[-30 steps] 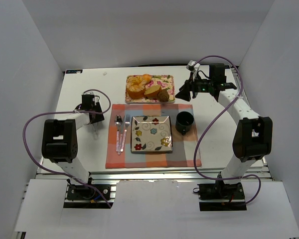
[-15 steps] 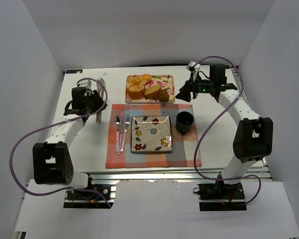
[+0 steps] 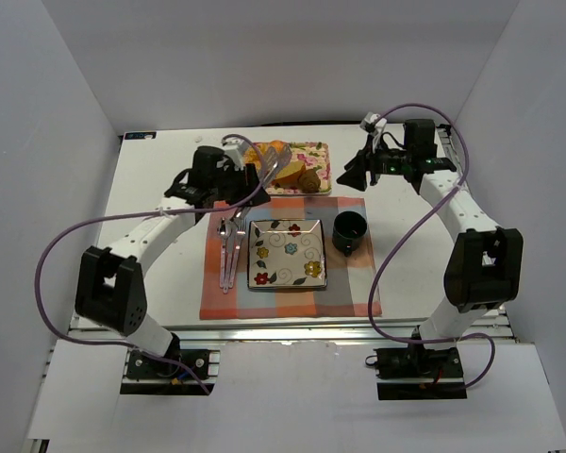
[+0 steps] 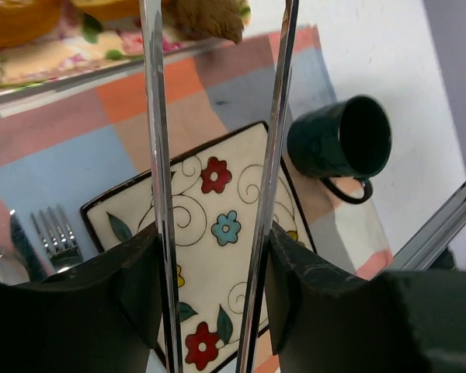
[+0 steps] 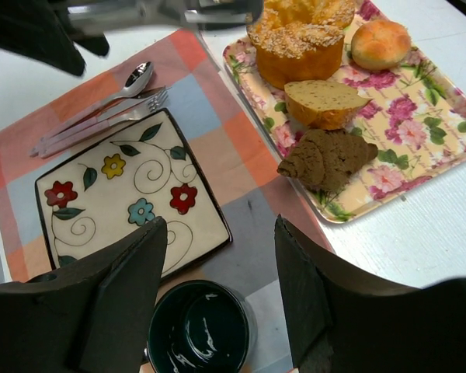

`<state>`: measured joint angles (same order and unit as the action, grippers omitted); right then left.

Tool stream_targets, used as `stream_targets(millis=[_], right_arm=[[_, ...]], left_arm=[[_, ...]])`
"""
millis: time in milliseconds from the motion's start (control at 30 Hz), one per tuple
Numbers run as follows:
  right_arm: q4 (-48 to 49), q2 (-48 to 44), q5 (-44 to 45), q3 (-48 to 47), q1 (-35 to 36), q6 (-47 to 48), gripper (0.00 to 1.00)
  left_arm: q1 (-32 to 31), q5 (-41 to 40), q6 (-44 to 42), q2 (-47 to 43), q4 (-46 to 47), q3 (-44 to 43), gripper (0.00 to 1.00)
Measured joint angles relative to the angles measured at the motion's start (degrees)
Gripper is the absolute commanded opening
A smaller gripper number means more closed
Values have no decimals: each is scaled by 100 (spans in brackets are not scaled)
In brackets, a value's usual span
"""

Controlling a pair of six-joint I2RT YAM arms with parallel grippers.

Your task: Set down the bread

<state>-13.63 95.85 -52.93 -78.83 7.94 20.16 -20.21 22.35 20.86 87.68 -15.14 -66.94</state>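
Note:
The bread (image 5: 324, 101) is a pale wedge slice lying on the floral tray (image 5: 419, 148), between a big orange-glazed pastry (image 5: 299, 35) and a dark brown muffin (image 5: 326, 158). From above, the bread (image 3: 288, 171) shows just right of the metal tongs (image 3: 264, 167). My left gripper (image 3: 238, 179) is shut on the tongs (image 4: 157, 155), whose two blades stand apart, with nothing between them, over the floral tray (image 4: 217, 210). My left gripper (image 4: 213, 256) sits at the tray's near left corner. My right gripper (image 5: 221, 264) hangs open right of the tray, above the mug (image 5: 199, 328).
A checked placemat (image 3: 292, 297) carries the plate (image 3: 287, 253), a dark green mug (image 3: 349, 231), and a spoon and fork (image 3: 230, 247) left of the plate. A small round bun (image 5: 380, 43) lies at the tray's far side. White walls enclose the table.
My left arm has swung from the table's left side across to the tray's near left corner, carrying the tongs. The right arm has barely shifted.

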Motion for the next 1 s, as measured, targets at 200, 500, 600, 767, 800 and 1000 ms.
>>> stream_targets(millis=[200,500,600,767,800,1000], right_arm=[[-4,-170,0,164,-72,4,63],[-17,-201,2,243,-81,4,64],[-17,-201,2,256,-81,4,64],[-17,-201,0,256,-81,4,64],[-17,-201,2,256,-83,4,64],[-17,-201,0,258,-83,2,64]], left_arm=[[-358,-120,-588,946,-566,-741,59],[-560,-741,-1394,1759,-1401,-1534,60],[-625,-898,-1515,1799,-1486,-1652,59],[-745,-1178,-1626,1799,-1495,-1681,59],[-765,-1239,-1646,1801,-1495,-1685,59],[-778,-1486,-1827,2140,-1569,-2079,59]])
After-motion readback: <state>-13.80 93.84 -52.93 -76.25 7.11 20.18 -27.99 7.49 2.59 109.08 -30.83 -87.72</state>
